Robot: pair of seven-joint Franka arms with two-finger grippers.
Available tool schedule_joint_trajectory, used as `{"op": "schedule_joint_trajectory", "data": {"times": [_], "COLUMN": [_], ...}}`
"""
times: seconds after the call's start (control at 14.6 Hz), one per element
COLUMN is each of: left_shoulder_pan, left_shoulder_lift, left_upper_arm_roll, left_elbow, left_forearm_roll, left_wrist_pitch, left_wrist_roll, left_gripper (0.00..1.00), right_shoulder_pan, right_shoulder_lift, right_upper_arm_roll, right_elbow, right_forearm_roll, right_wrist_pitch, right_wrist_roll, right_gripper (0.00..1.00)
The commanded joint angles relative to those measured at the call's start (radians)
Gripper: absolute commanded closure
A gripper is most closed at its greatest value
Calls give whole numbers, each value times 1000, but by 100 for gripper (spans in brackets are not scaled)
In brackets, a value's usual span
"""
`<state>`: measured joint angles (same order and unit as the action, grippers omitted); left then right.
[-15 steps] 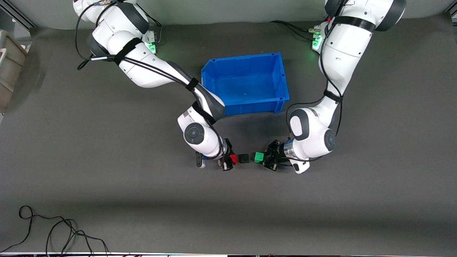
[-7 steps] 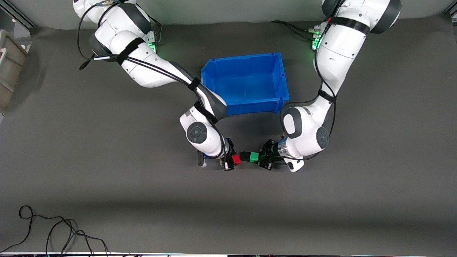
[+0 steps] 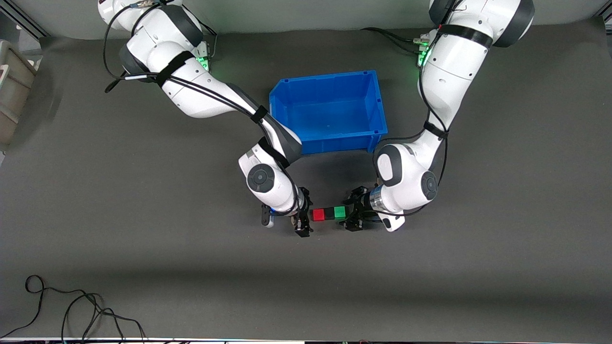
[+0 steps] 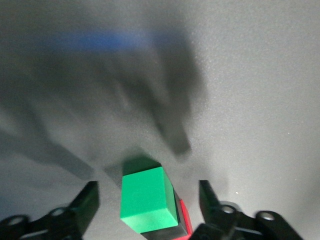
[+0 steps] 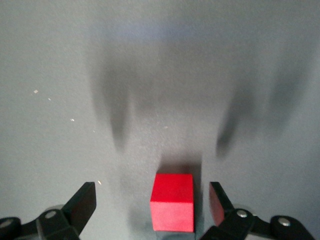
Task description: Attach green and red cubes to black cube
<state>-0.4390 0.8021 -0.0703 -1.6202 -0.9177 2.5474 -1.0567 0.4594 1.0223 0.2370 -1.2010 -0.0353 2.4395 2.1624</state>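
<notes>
3 cubes sit in a row on the desk (image 3: 143,239), touching: red cube (image 3: 318,214), black cube (image 3: 329,213), green cube (image 3: 340,212). The row lies between the 2 pincers, nearer the front camera than the blue bin (image 3: 330,112).

Right pincer (image 3: 301,225): low at the red end of the row, just beside the red cube, spread, gripping nothing. In the right wrist view the red cube (image 5: 172,201) sits between its fingers (image 5: 80,205) with gaps on both sides.

Left pincer (image 3: 353,220): low at the green end, just beside the green cube, spread, gripping nothing. In the left wrist view the green cube (image 4: 148,199) sits between its fingers (image 4: 86,205), clear of both; black and red show at its edge.
</notes>
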Motion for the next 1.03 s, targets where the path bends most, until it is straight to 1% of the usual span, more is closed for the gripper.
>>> {"op": "schedule_joint_trajectory", "data": {"times": [0.0, 0.07, 0.14, 0.21, 0.27, 0.41, 0.55, 0.62, 0.68, 0.82, 0.96], "left_shoulder_pan": [-11, -4, 2, 9, 17, 19, 19, 22, 37, 92, 164], "left_shoulder_lift": [6, -1, -9, -30, -55, -113, -167, -194, -219, -270, -313], "left_upper_arm_roll": [9, 14, 20, 35, 75, 150, 236, 266, 286, 296, 296], "left_elbow": [26, 26, 25, 23, 25, 26, 26, 29, 36, 42, 62], "left_forearm_roll": [6, 8, 16, 42, 84, 176, 305, 371, 416, 491, 561], "left_wrist_pitch": [-2, -16, -30, -79, -149, -269, -369, -416, -464, -562, -614], "left_wrist_roll": [-19, -19, -19, -20, -20, -14, 16, 64, 128, 295, 509], "left_gripper": [0, 0, 0, 0, 0, 0, 0, 0, 0, 0, 0], "right_shoulder_pan": [16, 15, 13, 9, -1, -77, -149, -183, -212, -281, -356], "right_shoulder_lift": [-19, -27, -71, -150, -236, -383, -526, -591, -644, -732, -757], "right_upper_arm_roll": [-22, -25, -27, -54, -76, -74, -65, -64, -64, -62, -64], "right_elbow": [-19, -20, -50, -142, -234, -360, -496, -544, -572, -597, -588], "right_forearm_roll": [-11, -17, -24, -34, -44, -40, -40, -40, -40, -38, -35], "right_wrist_pitch": [1, 0, -3, -5, -5, -10, -20, -45, -78, -204, -375], "right_wrist_roll": [30, 21, 14, -33, -118, -258, -309, -359, -431, -650, -886], "right_gripper": [0, 0, 0, 0, 0, 0, 0, 0, 0, 0, 0]}}
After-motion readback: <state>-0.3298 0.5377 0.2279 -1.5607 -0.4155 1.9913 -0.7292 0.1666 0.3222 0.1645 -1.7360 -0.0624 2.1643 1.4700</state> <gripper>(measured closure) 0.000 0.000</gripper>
